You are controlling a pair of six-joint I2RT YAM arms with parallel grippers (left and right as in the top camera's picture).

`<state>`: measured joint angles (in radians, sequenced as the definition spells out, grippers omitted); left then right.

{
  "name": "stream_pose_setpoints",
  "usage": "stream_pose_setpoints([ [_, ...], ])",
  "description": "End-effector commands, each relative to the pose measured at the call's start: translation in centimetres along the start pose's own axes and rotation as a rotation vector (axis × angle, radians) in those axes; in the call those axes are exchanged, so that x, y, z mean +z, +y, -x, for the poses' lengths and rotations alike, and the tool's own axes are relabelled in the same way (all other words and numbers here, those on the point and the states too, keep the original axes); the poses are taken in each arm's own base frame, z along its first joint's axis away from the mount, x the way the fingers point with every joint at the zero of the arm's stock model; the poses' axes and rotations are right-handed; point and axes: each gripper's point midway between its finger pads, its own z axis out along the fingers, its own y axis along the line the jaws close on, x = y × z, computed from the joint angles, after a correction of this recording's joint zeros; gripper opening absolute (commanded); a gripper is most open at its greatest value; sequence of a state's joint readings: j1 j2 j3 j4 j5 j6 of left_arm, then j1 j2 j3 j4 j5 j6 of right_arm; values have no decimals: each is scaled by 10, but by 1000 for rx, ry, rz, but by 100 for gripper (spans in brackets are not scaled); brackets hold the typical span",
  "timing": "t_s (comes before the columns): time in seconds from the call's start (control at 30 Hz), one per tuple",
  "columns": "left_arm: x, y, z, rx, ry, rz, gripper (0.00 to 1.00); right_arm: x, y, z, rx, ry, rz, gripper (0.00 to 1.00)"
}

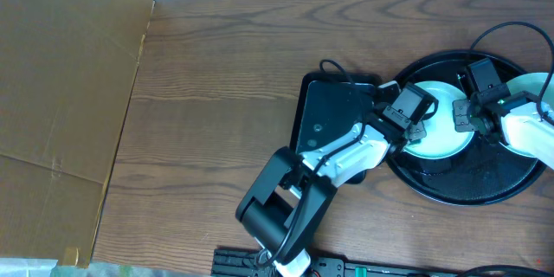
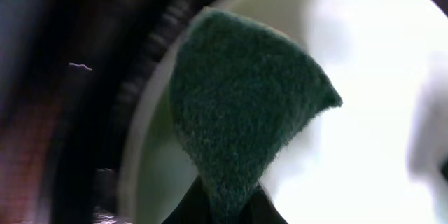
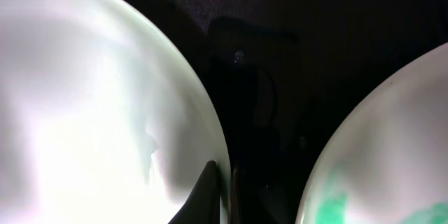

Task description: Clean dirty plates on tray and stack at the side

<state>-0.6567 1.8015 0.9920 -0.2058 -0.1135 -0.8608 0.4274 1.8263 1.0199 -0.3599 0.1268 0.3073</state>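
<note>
Jaws of the left gripper (image 2: 224, 208) were clamped on a green scouring pad (image 2: 245, 105) held over the middle plate (image 1: 446, 136); those of the right gripper (image 3: 222, 194) were closed on that plate's rim. A second plate (image 3: 392, 140), bearing a teal smear (image 3: 329, 206), lay just beside it. Both sat in the round black tray (image 1: 450, 192) on the wooden worktop (image 1: 225, 69), beside a rectangular black tray (image 1: 327, 112).
</note>
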Motion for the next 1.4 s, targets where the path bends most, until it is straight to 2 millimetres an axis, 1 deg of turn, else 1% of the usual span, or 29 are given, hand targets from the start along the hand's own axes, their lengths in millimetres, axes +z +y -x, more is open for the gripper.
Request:
stream_pose_setpoints([
  [0.0, -17, 24, 30, 75, -158, 115, 7, 13, 1, -19, -2, 67, -5, 1],
  [0.17, -38, 9, 48, 86, -220, 48, 7, 13, 1, -19, -2, 67, -5, 1],
  [0.3, -55, 2, 56, 72, -250, 8, 7, 10, 2, -16, -41, 54, 1, 1],
  [0.43, -76, -3, 65, 80, -284, -26, 7, -4, 8, -2, -132, 6, 18, 1],
  [0.53, -89, 2, 72, 144, -305, -17, 7, -28, 13, 17, -196, -76, 17, 1],
  [0.6, -93, 14, 76, 164, -298, 16, 8, -50, 12, 32, -231, -151, -22, 1],
  [0.67, -93, 33, 79, 153, -276, 65, 7, -78, 9, 47, -298, -241, -95, 1],
  [0.77, -90, 67, 81, 117, -227, 155, 7, -122, 2, 66, -429, -365, -251, 1],
  [0.83, -89, 85, 80, 86, -196, 201, 7, -152, -4, 76, -512, -432, -380, 1],
  [0.87, -89, 93, 80, 63, -183, 218, 7, -169, -7, 81, -549, -468, -456, 1],
  [0.97, -90, 111, 79, -9, -161, 258, 7, -206, -10, 90, -642, -528, -620, 1],
  [1.03, -90, 118, 79, -29, -151, 274, 8, -224, -9, 95, -716, -545, -708, 1],
  [1.13, -90, 122, 76, -28, -139, 287, 8, -242, -6, 100, -806, -548, -817, 1],
  [1.37, -90, 127, 69, -21, -115, 307, 8, -269, 8, 111, -969, -553, -955, 1],
])
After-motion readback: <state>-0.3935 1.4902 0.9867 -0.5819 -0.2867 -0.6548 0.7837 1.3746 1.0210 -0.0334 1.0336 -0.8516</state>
